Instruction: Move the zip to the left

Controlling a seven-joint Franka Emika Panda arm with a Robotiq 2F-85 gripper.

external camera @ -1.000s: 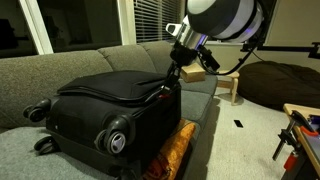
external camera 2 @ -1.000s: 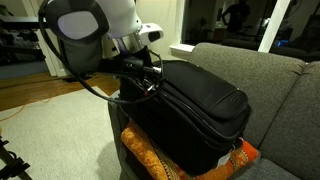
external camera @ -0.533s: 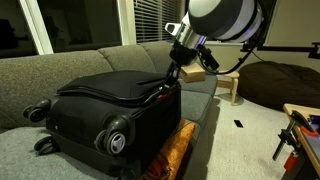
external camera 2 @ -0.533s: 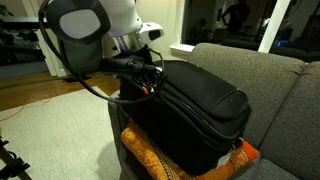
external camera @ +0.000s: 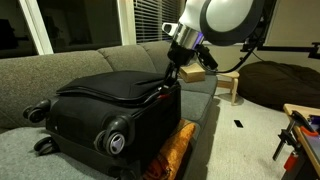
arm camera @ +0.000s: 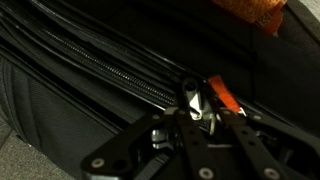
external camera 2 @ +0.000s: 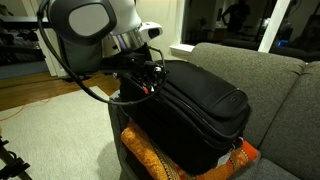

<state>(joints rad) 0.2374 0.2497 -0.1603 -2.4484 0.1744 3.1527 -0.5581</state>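
Observation:
A big black fabric suitcase [external camera: 105, 100] lies flat on a grey couch; it shows in both exterior views [external camera 2: 205, 110]. My gripper [external camera: 170, 79] is down at the lid's corner seam, also in an exterior view [external camera 2: 150, 82]. In the wrist view the gripper [arm camera: 196, 113] has its jaws drawn together on the small shiny zip pull [arm camera: 192, 98]. The zip's thin toothed track [arm camera: 110, 72] runs off to the upper left. An orange strap [arm camera: 226, 101] lies just beside the pull.
An orange patterned cushion [external camera: 176, 148] is wedged under the suitcase's end, and shows too in an exterior view [external camera 2: 160, 160]. Grey-hubbed wheels [external camera: 117, 140] stick out at the near end. A wooden stool [external camera: 232, 88] stands behind the couch arm.
The arm's upper joints have turned and shifted slightly. The gripper stays at the suitcase's corner seam, and the suitcase has not moved.

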